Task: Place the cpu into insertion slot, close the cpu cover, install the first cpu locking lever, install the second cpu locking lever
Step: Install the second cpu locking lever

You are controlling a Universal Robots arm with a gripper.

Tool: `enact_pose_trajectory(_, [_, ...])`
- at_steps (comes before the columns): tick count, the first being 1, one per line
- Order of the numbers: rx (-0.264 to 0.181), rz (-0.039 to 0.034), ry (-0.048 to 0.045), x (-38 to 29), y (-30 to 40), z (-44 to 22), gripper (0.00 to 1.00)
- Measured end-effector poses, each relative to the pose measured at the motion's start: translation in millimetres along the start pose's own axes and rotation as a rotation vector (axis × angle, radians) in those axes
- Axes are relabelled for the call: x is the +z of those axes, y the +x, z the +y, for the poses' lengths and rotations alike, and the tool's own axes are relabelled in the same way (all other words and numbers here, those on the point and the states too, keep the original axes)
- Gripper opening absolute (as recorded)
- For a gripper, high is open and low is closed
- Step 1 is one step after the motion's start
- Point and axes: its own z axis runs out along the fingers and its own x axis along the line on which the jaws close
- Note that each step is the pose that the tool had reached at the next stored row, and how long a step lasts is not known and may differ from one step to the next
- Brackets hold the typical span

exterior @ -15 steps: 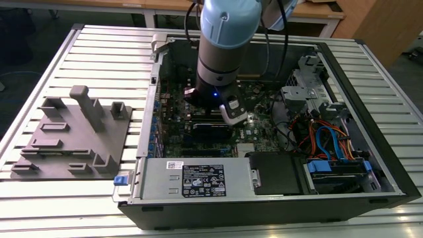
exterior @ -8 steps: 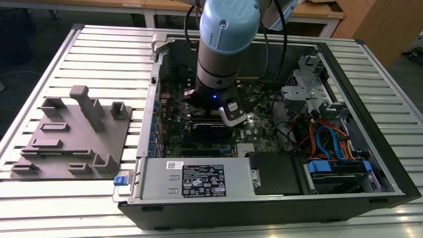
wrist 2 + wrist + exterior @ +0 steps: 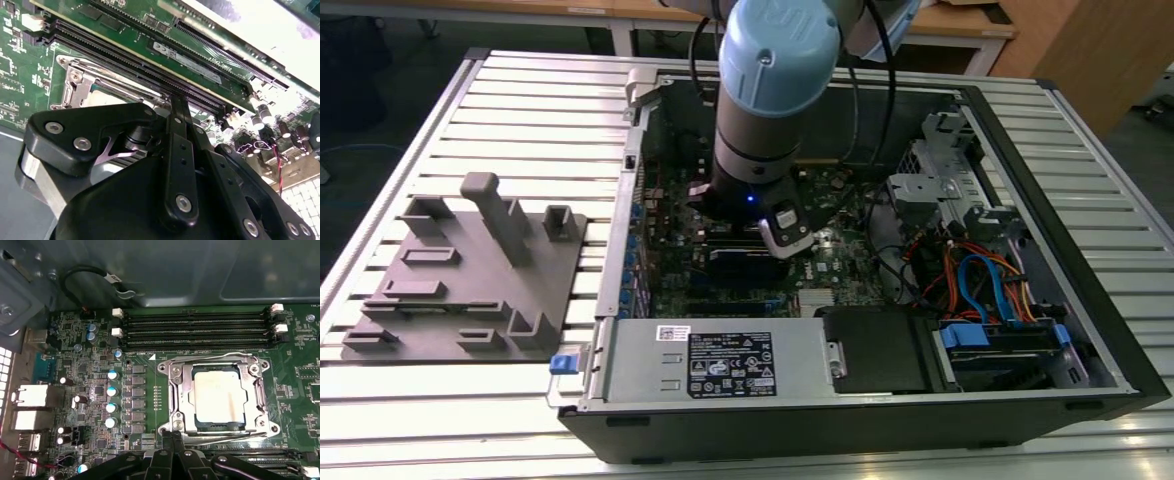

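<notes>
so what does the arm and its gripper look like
The arm is a grey cylinder with a light blue joint cap, black cables trailing behind it and a small blue light near the wrist. The gripper is matte black, built of linked bars joined by silver screws.

The exterior view looks down from high up at the whole open computer case (image 3: 854, 300). Both wrist views sit very close to the green board (image 3: 95, 380), sharing the long black memory slots (image 3: 195, 330).

Robotics lab or workshop bench
An open computer case (image 3: 881, 300) lay on a slatted aluminium table (image 3: 520, 110), beside a grey fixture block (image 3: 467, 290), with wooden desks (image 3: 961, 25) behind
</notes>
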Motion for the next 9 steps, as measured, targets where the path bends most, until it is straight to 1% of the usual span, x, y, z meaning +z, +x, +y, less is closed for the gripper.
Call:
enact_pose_trajectory(2, [0.000, 0.0002, -0.0023, 0.8, 0.4, -0.3, 0.10])
enact_pose_trajectory(4, [0.000, -0.0002, -0.0078, 1.8, 1.0, -0.3, 0.10])
enact_pose_trajectory(8, [0.000, 0.0005, -0.0201, 1.4, 1.2, -0.2, 0.10])
enact_pose_trajectory(9, [0.000, 0.0005, -0.0215, 0.7, 1.3, 0.0, 0.10])
